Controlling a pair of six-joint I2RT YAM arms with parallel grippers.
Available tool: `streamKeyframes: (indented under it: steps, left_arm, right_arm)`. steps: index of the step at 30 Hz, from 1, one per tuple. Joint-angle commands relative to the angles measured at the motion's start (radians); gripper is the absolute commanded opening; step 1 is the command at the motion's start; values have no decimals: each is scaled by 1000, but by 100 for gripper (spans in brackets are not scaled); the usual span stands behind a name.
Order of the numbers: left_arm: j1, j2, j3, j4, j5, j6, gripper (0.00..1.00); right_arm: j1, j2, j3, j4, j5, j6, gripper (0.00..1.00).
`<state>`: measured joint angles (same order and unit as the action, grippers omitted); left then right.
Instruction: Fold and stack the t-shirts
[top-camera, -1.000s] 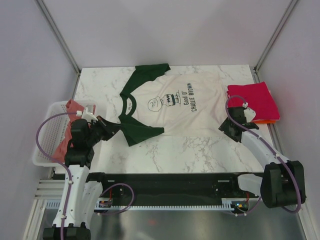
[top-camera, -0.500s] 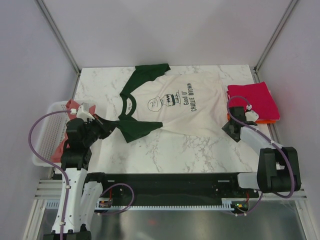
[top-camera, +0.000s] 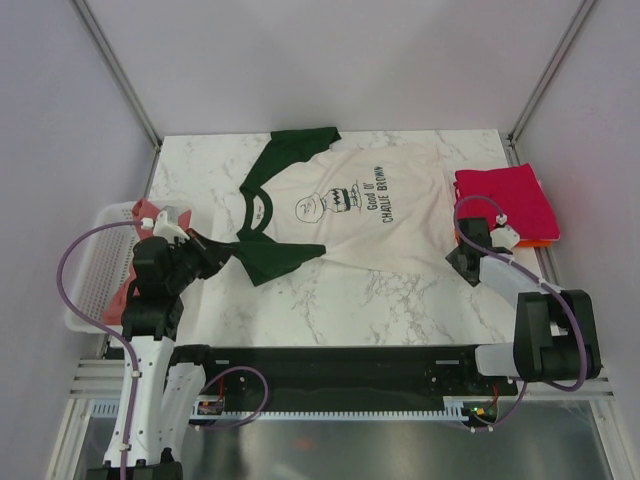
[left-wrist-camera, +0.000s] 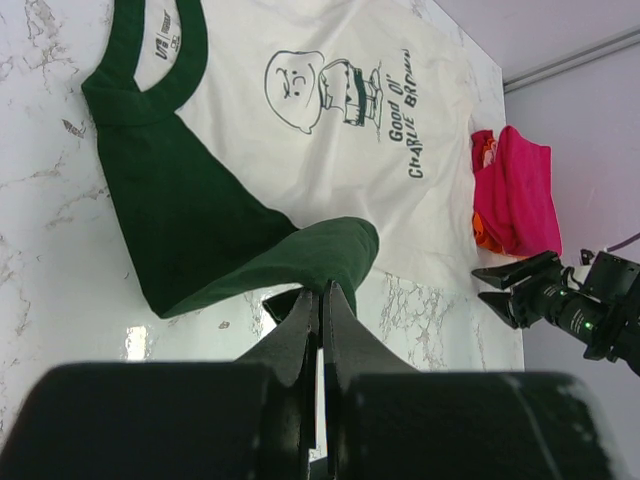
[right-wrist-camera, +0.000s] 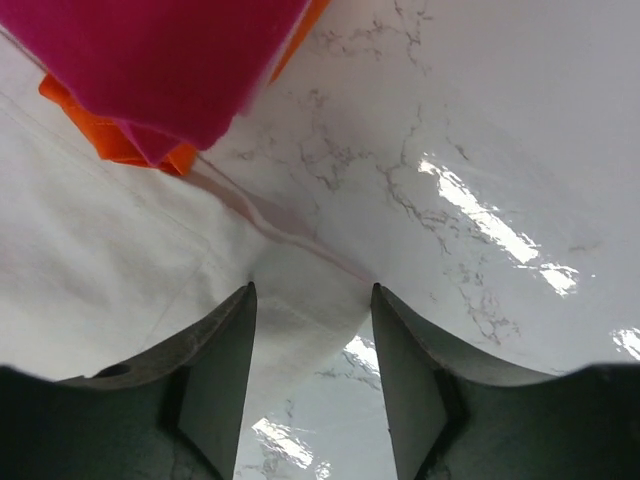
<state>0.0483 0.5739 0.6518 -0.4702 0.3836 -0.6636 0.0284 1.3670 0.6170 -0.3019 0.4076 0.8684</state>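
Left wrist view: the left jaws are pinched tight on the green sleeve (left-wrist-camera: 310, 255) of the cream tee (left-wrist-camera: 330, 150), which lies spread on the desk (left-wrist-camera: 50, 250) beyond them. The right jaws stand partly open, gripping nothing, astride the tee's hem corner (right-wrist-camera: 300, 290). Just ahead of them a magenta tee (right-wrist-camera: 150, 50) lies on an orange tee (right-wrist-camera: 110, 140).

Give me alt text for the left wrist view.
The left gripper is shut on the dark green sleeve of a cream t-shirt with a black Charlie Brown print, spread on a white marble table. A folded magenta t-shirt sits on an orange t-shirt beyond.
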Motion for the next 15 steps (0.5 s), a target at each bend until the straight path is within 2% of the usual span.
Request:
streamKeyframes:
  steps: [1,3,11,14,15]
  left_arm:
    - [-1,-8,11,18,1,41,2]
    - [-1,-6,9,21,3,38,2]
    - [-2,1,0,36,14,39,2]
    - [-1,-2,3,38,11,50,2]
    - [-1,-2,5,36,11,53,2]
  right_arm:
    - [-5,-49,-37,-25,42,17,60]
    - [-7,-78,-33,-52,60,6,67]
    - [-7,-167,-45,-92,39,-17,74]
    - [-7,-171,-51,-89,36,-22,85]
    - [-7,-164,-54,-86,36,-23,85]
